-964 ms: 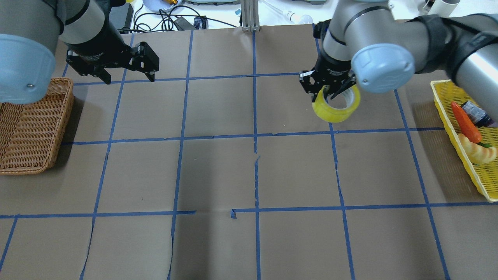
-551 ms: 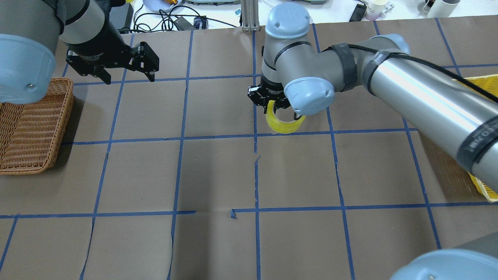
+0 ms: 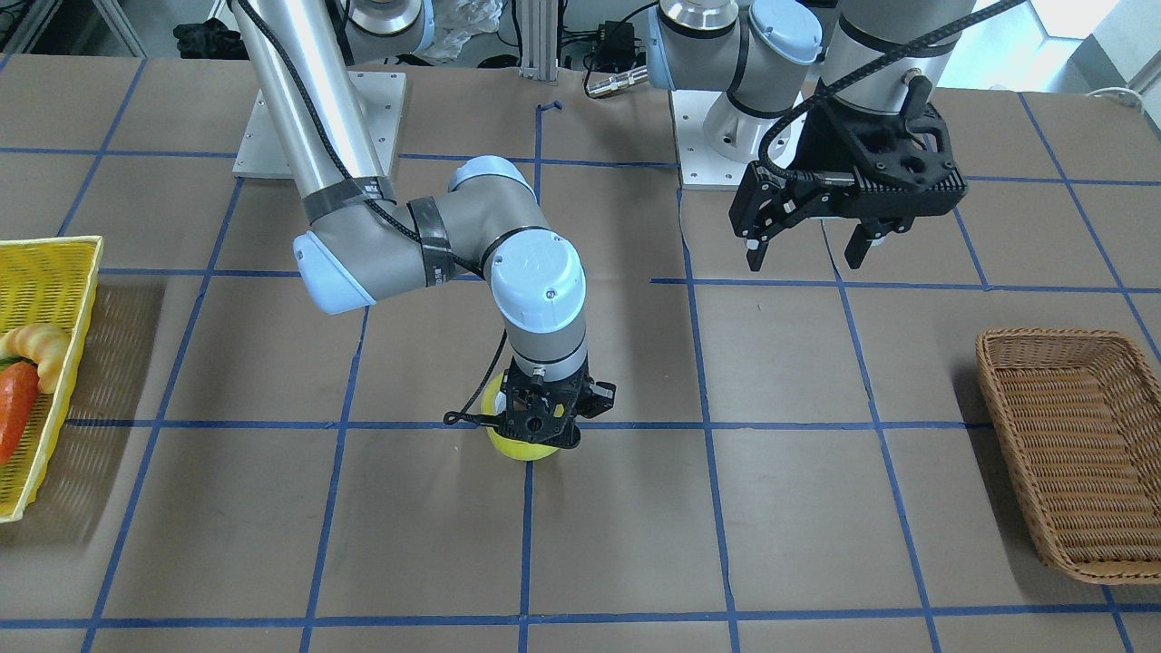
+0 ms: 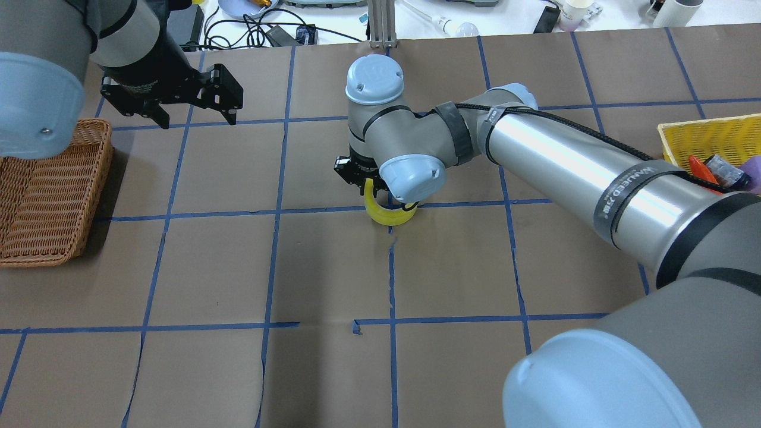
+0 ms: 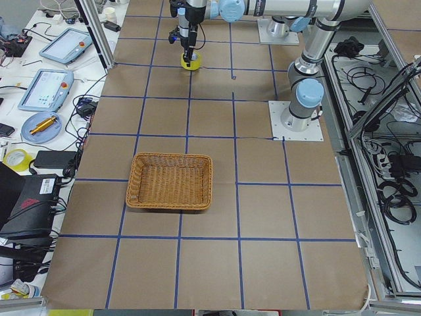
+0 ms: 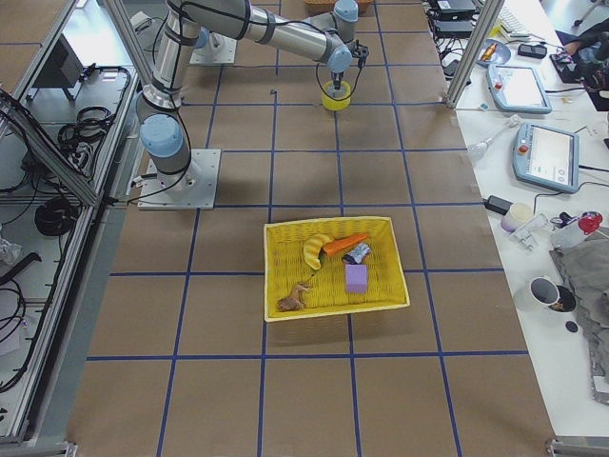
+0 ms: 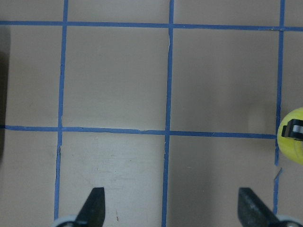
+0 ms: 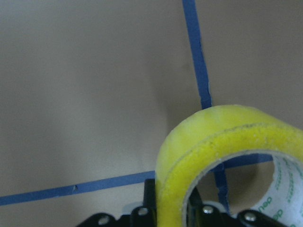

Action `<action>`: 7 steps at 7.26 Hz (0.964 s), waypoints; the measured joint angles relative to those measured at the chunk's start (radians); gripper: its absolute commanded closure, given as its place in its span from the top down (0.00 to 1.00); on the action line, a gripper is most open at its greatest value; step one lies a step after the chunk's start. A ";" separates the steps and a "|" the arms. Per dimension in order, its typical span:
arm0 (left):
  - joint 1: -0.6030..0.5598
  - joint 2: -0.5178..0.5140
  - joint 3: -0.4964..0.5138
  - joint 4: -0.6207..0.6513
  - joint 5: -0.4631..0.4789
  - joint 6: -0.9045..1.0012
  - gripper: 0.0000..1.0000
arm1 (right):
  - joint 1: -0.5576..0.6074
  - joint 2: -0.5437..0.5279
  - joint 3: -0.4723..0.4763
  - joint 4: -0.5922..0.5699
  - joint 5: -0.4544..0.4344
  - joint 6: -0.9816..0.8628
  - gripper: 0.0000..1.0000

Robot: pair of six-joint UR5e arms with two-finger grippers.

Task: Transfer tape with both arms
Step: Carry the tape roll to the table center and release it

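The yellow tape (image 4: pixel 389 214) is a ring with a white inner core, held just over a blue grid crossing at the table's middle. My right gripper (image 4: pixel 373 191) is shut on the tape's wall, one finger inside the ring and one outside, as the right wrist view shows (image 8: pixel 208 137). The tape also shows in the front view (image 3: pixel 517 447) under the right gripper (image 3: pixel 542 433). I cannot tell whether it touches the table. My left gripper (image 4: pixel 197 122) is open and empty, hovering at the far left. In the left wrist view the tape (image 7: pixel 292 137) sits at the right edge.
A brown wicker basket (image 4: pixel 41 190) stands at the left edge of the table. A yellow plastic basket (image 4: pixel 701 137) at the right edge holds a carrot (image 4: pixel 701 168) and other items. Cables and devices lie beyond the table's far edge.
My right arm has swung left with the tape, from the right half to the centre grid crossing, and lower. My left arm has not moved.
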 measured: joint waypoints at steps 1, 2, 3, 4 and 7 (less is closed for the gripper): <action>0.000 0.000 0.000 0.000 0.000 0.000 1.00 | 0.005 0.007 -0.005 -0.003 0.000 -0.001 1.00; 0.000 0.000 0.001 0.000 0.000 0.000 1.00 | 0.005 -0.001 -0.007 0.000 -0.004 -0.005 1.00; 0.000 0.000 0.001 0.000 0.000 0.000 1.00 | 0.001 -0.031 -0.005 0.009 -0.007 -0.017 1.00; 0.000 0.000 0.001 0.000 0.000 0.000 1.00 | -0.013 -0.081 -0.001 0.040 -0.009 -0.049 1.00; 0.000 0.000 0.000 0.000 0.001 -0.001 1.00 | -0.185 -0.277 0.006 0.269 -0.008 -0.281 0.94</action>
